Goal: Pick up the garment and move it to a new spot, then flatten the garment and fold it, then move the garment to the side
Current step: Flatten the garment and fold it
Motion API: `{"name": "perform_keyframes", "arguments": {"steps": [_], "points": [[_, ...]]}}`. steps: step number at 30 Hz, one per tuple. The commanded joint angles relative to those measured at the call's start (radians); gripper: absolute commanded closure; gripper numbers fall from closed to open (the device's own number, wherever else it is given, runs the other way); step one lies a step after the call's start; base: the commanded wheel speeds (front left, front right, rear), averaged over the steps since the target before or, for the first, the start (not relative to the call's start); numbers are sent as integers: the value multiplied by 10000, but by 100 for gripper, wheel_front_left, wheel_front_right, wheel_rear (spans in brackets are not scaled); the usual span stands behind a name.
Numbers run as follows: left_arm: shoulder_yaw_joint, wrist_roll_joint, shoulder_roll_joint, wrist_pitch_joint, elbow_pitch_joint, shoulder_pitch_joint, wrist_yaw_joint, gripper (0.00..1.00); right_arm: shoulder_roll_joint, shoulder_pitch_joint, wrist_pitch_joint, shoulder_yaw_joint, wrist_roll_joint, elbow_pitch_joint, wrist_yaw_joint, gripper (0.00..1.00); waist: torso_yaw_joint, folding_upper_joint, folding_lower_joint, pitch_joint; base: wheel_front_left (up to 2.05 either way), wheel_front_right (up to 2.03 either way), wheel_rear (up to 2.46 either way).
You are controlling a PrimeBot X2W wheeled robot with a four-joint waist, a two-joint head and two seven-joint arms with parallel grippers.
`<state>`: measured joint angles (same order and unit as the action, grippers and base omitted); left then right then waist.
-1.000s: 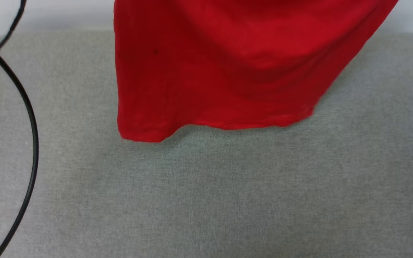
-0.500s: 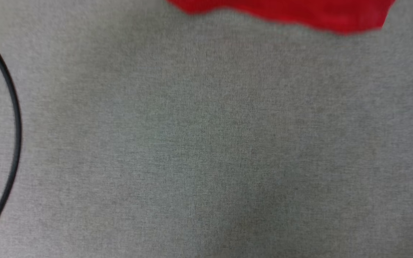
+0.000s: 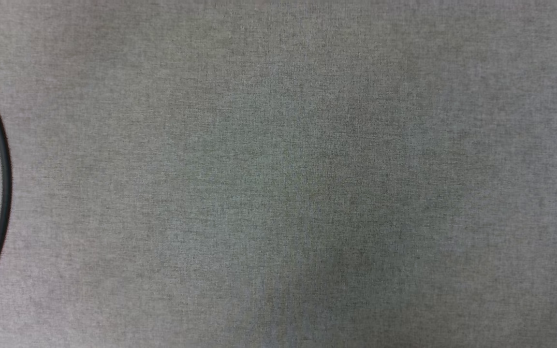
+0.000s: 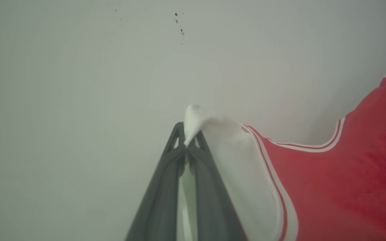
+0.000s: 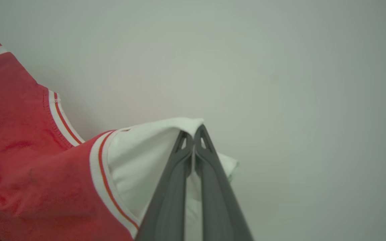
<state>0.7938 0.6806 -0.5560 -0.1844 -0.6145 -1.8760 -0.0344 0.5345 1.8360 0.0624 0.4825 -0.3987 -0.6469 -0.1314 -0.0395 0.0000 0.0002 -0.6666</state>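
With our left gripper and right gripper each clamped on a white sleeve, the garment hangs between them in the air, so we judge it best to lower both evenly, taut, onto the grey cloth surface.

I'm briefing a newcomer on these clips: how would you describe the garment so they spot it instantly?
Against the plain pale backdrop, find the left tool and right tool, each shut on a white sleeve. The garment spans between them: red body, red-and-white striped trim at the seams, vivid against grey surroundings.
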Motion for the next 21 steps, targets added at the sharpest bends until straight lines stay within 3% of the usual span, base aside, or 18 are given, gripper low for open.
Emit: {"name": "perform_keyframes", "arguments": {"steps": [1,12,21], "points": [[21,32,71,-96,-102,268,50,100,6,-11,-169,130,-94,-117,16,100,-5,0,-2,-85,0,0,0],[59,402,-173,-719,59,2728,67,100,300,-2327,-1402,1351,-1115,-170,16,100,90,0,-2,634,0,0,0],[-172,701,-878,-823,1798,6228,-566,100,1061,-5546,-1744,1780,-2035,1273,16,100,136,0,-2,1718,0,0,0]]}}
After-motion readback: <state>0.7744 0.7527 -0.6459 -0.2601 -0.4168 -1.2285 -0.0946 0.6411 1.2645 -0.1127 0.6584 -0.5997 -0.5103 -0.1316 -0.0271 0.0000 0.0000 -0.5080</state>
